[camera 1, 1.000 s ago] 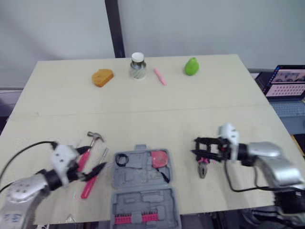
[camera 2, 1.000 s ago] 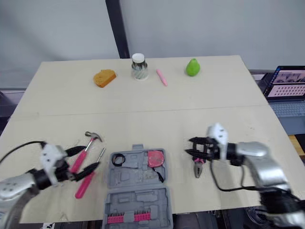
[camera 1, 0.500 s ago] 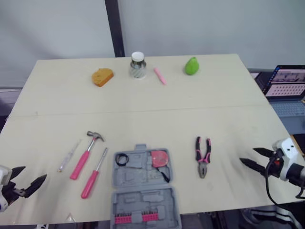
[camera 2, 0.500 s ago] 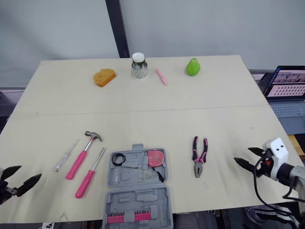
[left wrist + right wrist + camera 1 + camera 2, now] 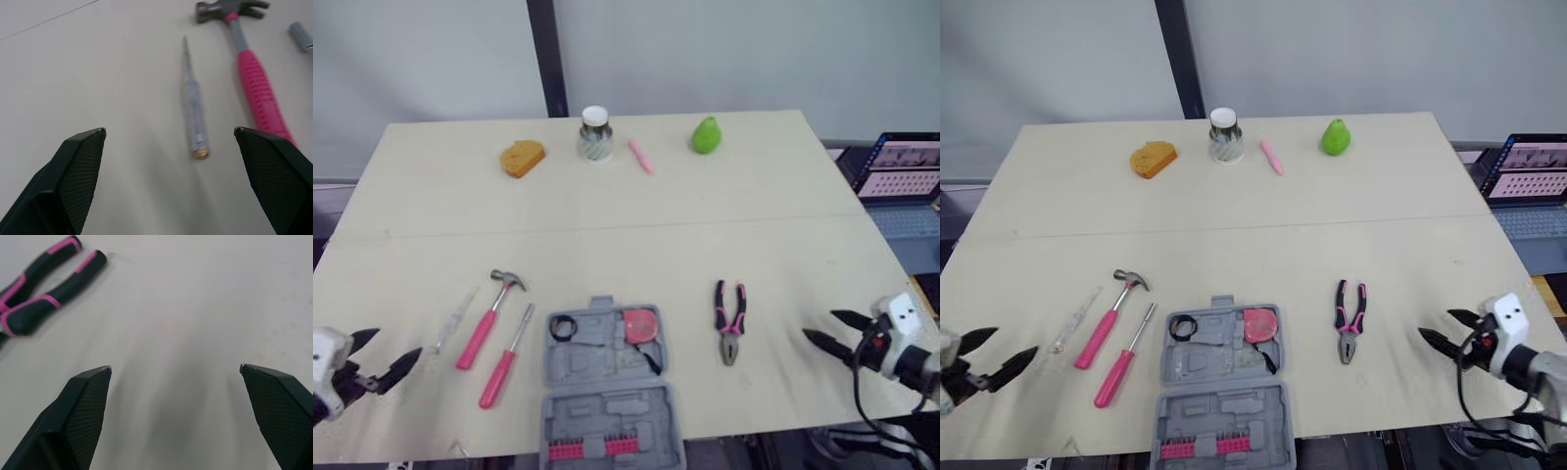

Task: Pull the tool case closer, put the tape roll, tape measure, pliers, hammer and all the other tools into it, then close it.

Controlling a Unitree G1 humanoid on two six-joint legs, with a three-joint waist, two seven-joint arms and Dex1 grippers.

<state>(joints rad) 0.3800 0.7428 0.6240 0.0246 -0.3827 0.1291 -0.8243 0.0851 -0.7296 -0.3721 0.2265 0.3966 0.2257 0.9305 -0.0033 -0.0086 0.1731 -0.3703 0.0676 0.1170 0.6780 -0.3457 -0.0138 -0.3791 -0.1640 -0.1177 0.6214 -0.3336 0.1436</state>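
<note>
The grey tool case lies open at the table's front edge, with a black tape roll and a pink tape measure in its far half. Left of it lie a pink-handled hammer, a pink-handled screwdriver and a thin silver tester. The pink-and-black pliers lie to the case's right. My left gripper is open and empty at the front left, short of the tester. My right gripper is open and empty, to the right of the pliers.
Along the table's far side stand an orange sponge-like piece, a jar, a pink marker and a green pear. A laptop sits off the table's right edge.
A second ago my left gripper was over the hammer and screwdriver and my right over the pliers. Both have drawn back to the front corners, empty. The tools lie as before.
</note>
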